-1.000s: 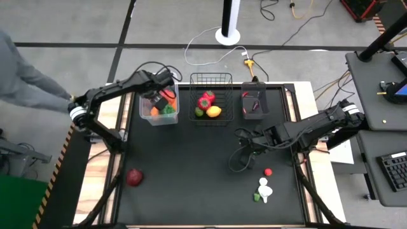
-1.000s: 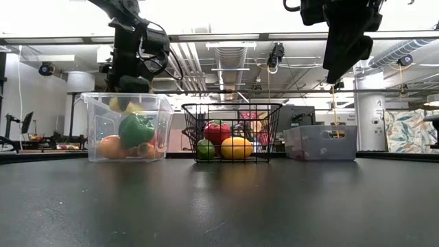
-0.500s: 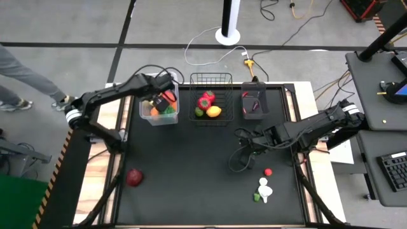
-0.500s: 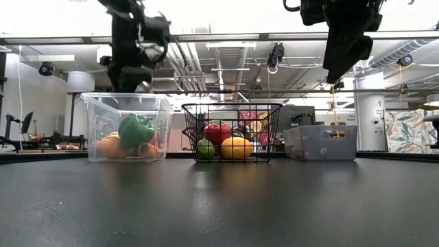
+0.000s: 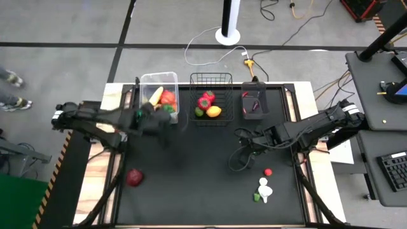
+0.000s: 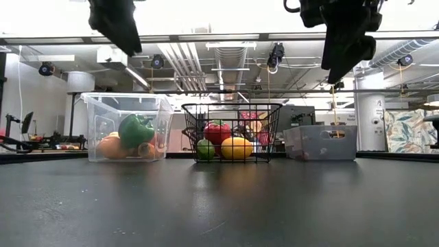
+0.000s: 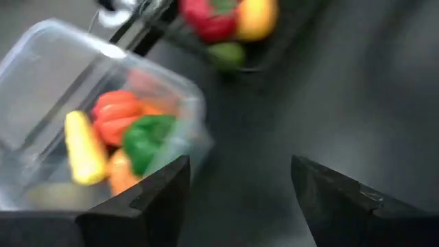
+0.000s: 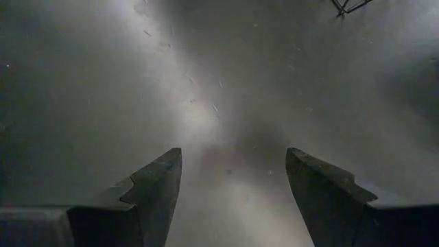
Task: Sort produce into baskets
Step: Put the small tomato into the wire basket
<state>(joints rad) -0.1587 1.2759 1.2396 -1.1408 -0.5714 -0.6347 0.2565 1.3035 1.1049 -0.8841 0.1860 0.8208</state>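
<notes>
Left gripper (image 7: 236, 189): your fingers are spread, empty, just beside the clear tub (image 5: 159, 83).
Right gripper (image 8: 230, 189): spread, empty, above bare table (image 5: 191, 172).
Produce: some in tub and wire basket (image 5: 210, 79); red fruit (image 5: 134, 177) on the table.

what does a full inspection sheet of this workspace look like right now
surface: black table, mostly bare in the middle
job's things: clear tub holds yellow, red, green and orange produce; wire basket holds red, yellow and green pieces; dark bin beside it; red fruit, small red piece and white-and-green pieces loose on the table
clutter: nothing seen
grippers: left gripper open, empty, near the tub; right gripper open, empty, above the table
cables: black loops under the right arm; floor cords
surroundings: desk with keyboard; person's feet
</notes>
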